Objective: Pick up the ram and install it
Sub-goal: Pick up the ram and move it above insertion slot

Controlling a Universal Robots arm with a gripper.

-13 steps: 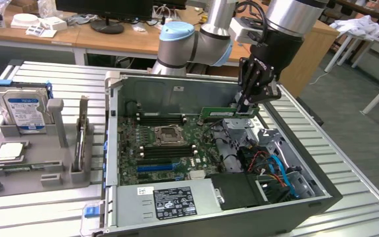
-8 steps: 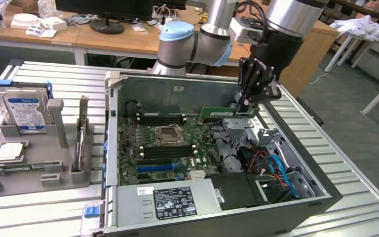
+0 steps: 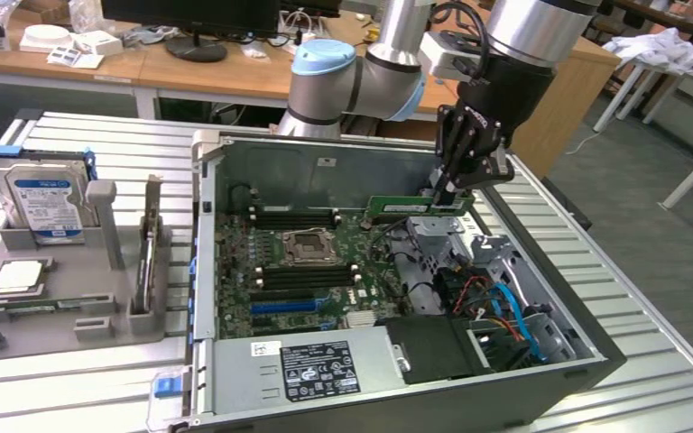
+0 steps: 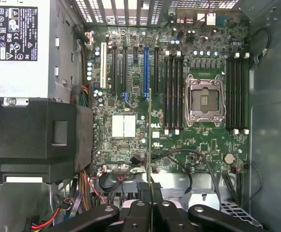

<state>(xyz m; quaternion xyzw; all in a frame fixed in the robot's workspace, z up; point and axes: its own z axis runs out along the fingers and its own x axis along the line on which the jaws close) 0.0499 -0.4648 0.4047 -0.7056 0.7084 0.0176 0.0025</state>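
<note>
The gripper (image 3: 447, 196) is clenched on the ram (image 3: 401, 205), holding it level on edge above the motherboard (image 3: 371, 271), near the far wall of the open computer case (image 3: 527, 388).

The arm (image 3: 527, 27) is cut off by the exterior view's upper edge. One end of the ram (image 3: 401, 205) is hidden behind the gripper (image 3: 449, 197) clamping it. In the wrist view the ram shows edge-on as a thin line, its chips unseen, and the gripper fingers (image 4: 138, 215) run off the picture's edge. Print on the power supply label (image 3: 318, 370) and on the drive (image 3: 43, 194) is too small to read
</note>
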